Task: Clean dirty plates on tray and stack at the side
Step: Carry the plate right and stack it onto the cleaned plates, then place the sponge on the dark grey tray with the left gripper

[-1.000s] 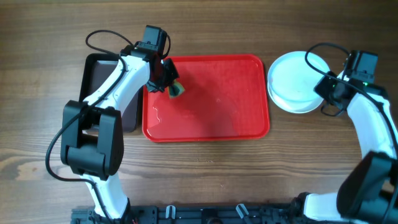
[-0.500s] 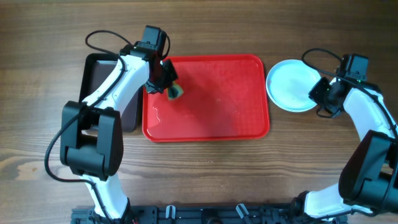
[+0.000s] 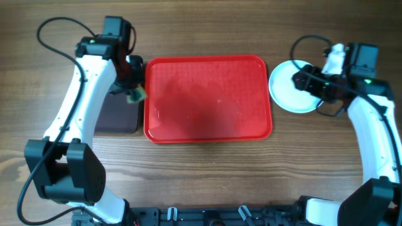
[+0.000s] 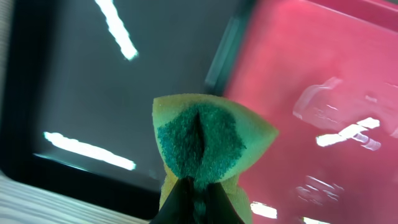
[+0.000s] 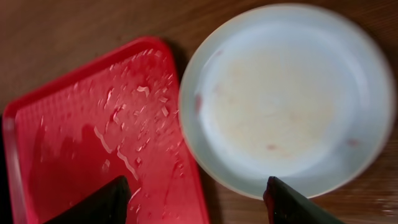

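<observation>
The red tray (image 3: 207, 100) lies mid-table, wet, with no plates on it; its corner shows in the right wrist view (image 5: 93, 149). A pale plate (image 3: 286, 94) rests on the table just right of the tray, with faint red specks (image 5: 283, 99); I cannot tell how many lie under it. My right gripper (image 3: 303, 80) hovers over the plate, open, its fingers (image 5: 99, 205) wide apart and holding nothing. My left gripper (image 3: 134, 94) is shut on a yellow-and-green sponge (image 4: 208, 140), held over the boundary between the dark tray and the red tray.
A dark brown, black-rimmed tray (image 3: 119, 116) sits against the red tray's left side, partly under my left arm; its glossy floor (image 4: 93, 93) fills the left part of the left wrist view. Bare wood table surrounds both trays and the plate.
My left arm carried the sponge leftward off the red tray to the dark tray's edge. My right gripper opened, let go of the plate and lifted away from it.
</observation>
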Controlling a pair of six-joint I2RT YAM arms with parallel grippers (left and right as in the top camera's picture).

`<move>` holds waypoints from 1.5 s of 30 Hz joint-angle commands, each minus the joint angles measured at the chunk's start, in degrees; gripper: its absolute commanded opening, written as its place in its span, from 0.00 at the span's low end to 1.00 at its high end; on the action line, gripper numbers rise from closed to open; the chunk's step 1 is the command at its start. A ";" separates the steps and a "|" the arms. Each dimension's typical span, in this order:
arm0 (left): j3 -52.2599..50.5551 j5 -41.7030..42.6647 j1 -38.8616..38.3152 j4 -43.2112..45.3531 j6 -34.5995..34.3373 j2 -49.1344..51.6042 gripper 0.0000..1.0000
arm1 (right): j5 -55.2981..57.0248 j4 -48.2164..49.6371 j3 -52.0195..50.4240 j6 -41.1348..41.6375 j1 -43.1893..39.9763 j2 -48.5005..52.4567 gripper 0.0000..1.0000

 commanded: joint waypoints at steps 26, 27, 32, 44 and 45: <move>-17.68 -6.51 6.01 23.78 8.24 -3.21 1.00 | 5.38 -3.54 4.31 -1.95 14.40 -1.95 1.00; -16.37 -5.95 5.92 22.64 8.24 -4.44 1.00 | 5.86 -4.00 5.07 -1.97 14.40 -2.58 0.99; -8.72 -2.71 4.94 16.37 8.22 -12.37 1.00 | 8.20 -6.45 9.09 -2.23 14.40 -7.02 1.00; -7.98 1.84 3.93 16.31 8.26 -22.32 1.00 | 8.35 -9.68 12.17 -3.28 14.38 -29.94 0.99; -7.98 1.86 3.93 16.31 8.26 -22.32 1.00 | 8.33 -9.68 12.17 -3.23 14.38 -31.43 0.99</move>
